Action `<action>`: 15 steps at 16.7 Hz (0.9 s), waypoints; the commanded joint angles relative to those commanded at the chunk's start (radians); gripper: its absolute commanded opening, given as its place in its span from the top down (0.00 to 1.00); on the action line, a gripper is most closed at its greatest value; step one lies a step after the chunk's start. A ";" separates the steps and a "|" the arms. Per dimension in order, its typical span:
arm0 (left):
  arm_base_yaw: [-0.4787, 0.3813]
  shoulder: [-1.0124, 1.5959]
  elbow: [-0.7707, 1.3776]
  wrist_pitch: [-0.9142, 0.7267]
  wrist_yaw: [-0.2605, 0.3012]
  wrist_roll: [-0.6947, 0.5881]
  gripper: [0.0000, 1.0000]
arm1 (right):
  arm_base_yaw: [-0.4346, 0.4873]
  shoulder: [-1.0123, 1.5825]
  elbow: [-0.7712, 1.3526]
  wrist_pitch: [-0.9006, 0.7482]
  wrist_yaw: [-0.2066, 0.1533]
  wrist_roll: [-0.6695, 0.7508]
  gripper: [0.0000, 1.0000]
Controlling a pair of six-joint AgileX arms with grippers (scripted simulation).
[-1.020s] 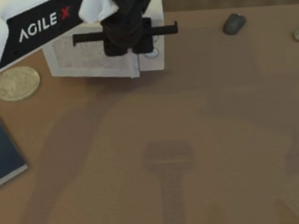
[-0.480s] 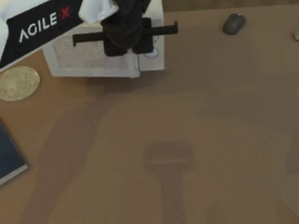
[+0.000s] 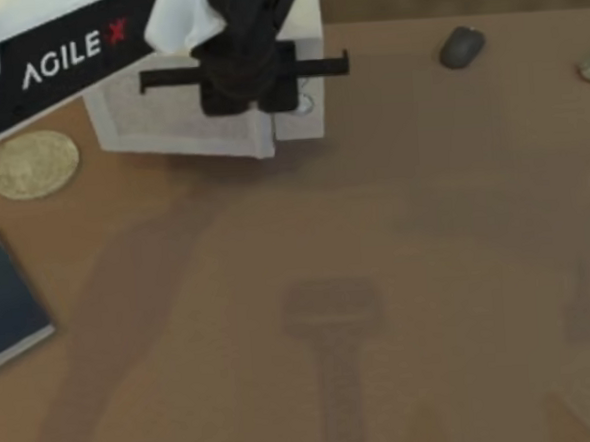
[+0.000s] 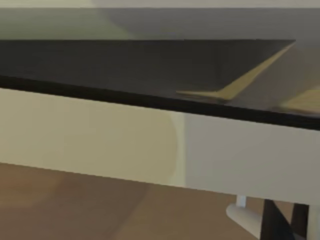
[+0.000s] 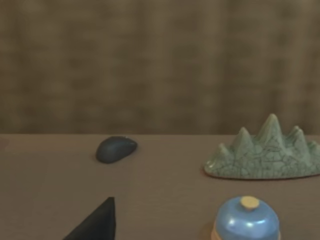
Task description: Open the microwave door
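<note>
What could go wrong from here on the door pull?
1. The left gripper sits over the microwave door near its handle edge; I can't tell how firmly it holds, so it may slip off.
2. The microwave is freestanding; pulling might drag it rather than swing the door, only slightly ajar.

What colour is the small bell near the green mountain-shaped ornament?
The bell is blue with a yellowish button on top; the right wrist view shows it best.

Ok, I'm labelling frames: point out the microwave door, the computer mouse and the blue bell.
microwave door (image 3: 168, 114): top view, mesh window.
computer mouse (image 5: 116, 149): right wrist view, middle of its dark shell.
blue bell (image 5: 246, 220): right wrist view, dome.
</note>
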 joint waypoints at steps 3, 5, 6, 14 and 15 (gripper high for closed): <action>0.005 -0.043 -0.067 0.033 0.022 0.047 1.00 | 0.000 0.000 0.000 0.000 0.000 0.000 0.00; 0.005 -0.050 -0.076 0.039 0.025 0.054 1.00 | 0.000 0.000 0.000 0.000 0.000 0.000 0.00; 0.005 -0.050 -0.076 0.039 0.025 0.054 1.00 | 0.000 0.000 0.000 0.000 0.000 0.000 0.00; 0.005 -0.050 -0.076 0.039 0.025 0.054 1.00 | 0.000 0.000 0.000 0.000 0.000 0.000 0.00; 0.005 -0.050 -0.076 0.039 0.025 0.054 1.00 | 0.000 0.000 0.000 0.000 0.000 0.000 0.00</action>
